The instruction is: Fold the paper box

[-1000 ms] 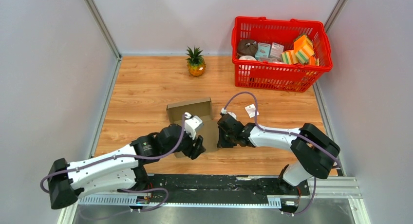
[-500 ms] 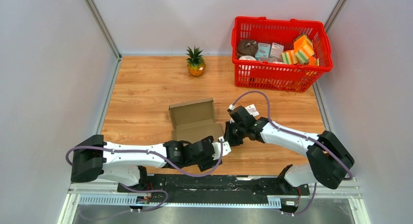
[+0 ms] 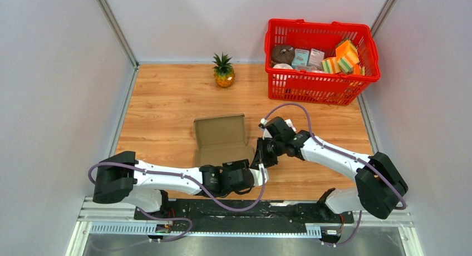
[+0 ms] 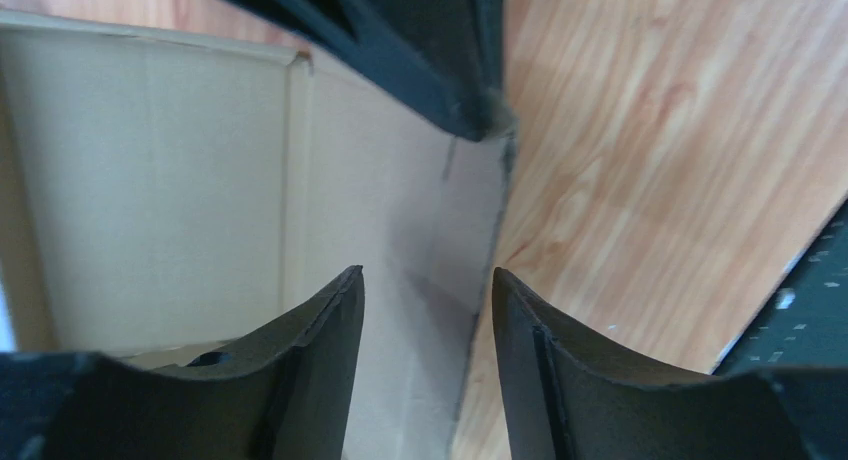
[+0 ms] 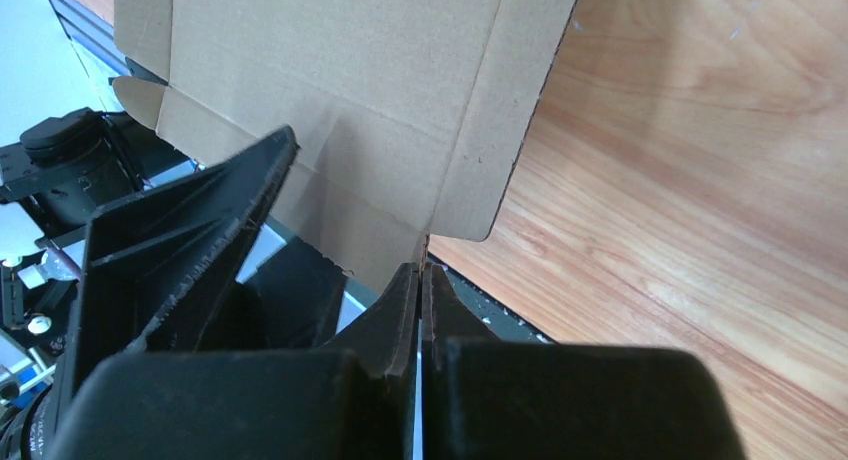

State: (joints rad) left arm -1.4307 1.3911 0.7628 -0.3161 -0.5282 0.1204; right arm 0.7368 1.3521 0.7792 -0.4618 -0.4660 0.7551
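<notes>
The box [image 3: 225,153] lies open on the table [image 3: 161,100], near the middle of its front half, between the two arms and well apart from the red basket [image 3: 321,80] at the far right corner. By the look of it, the folding is well along. In the top view the back half [image 3: 219,128] is a tray with its walls standing, while the rest of the card spreads out in front of it with its inside showing. The tray's walls are joined together, but no lid flap is tucked in, and nothing is closed over the top. The right gripper [image 5: 421,272] has its jaws together, and they appear to be clamped on the box's near right corner, just where the crease of a side flap [image 5: 520,90] ends. The left gripper [image 4: 426,275] sits just beside it with its jaws apart, astride the same card edge but not gripping it. Judging from this, the lid is left: turning its flaps in and bringing it down.
</notes>
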